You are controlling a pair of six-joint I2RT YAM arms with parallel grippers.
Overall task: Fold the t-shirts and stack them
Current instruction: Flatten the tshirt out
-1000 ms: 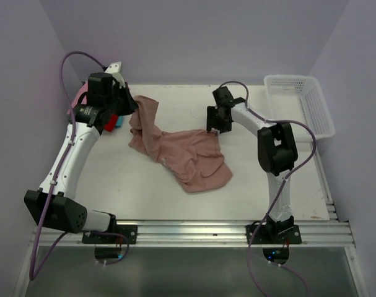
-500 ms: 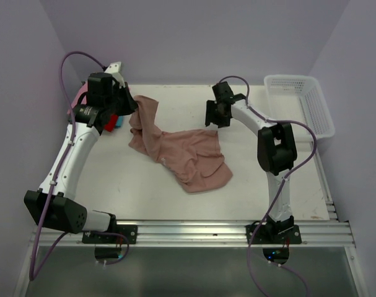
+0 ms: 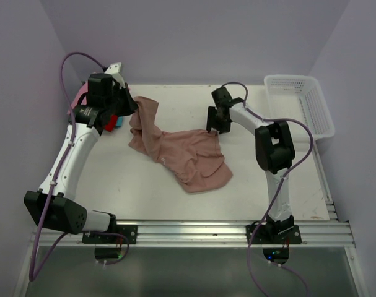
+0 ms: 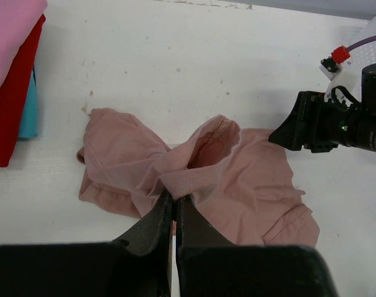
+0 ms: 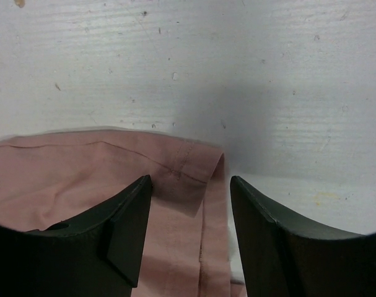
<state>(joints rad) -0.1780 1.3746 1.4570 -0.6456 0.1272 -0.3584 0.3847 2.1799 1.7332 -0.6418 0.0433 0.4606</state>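
**Fig.: Crumpled shirt, one fold pinched**

L end effector [image 4: 174,197] is closed on a fold of the dusty-pink cloth t-shirt [image 3: 188,154], crumpled mid white tabletop [image 3: 268,179]. R end effector [image 5: 191,185] is open astride the hem corner, holding nothing. Risk: closing too high misses the hem.

Setting: a robotics lab test cell. Plain lavender walls [image 3: 194,37] enclose a white table [image 3: 144,192]. The arm bases [image 3: 110,236] bolt to an aluminium rail [image 3: 194,232].

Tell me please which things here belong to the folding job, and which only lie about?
Job:
dusty-pink t-shirt
stack of folded shirts
left tool, pinching that t-shirt
right tool, open over its hem

Lying about:
white basket
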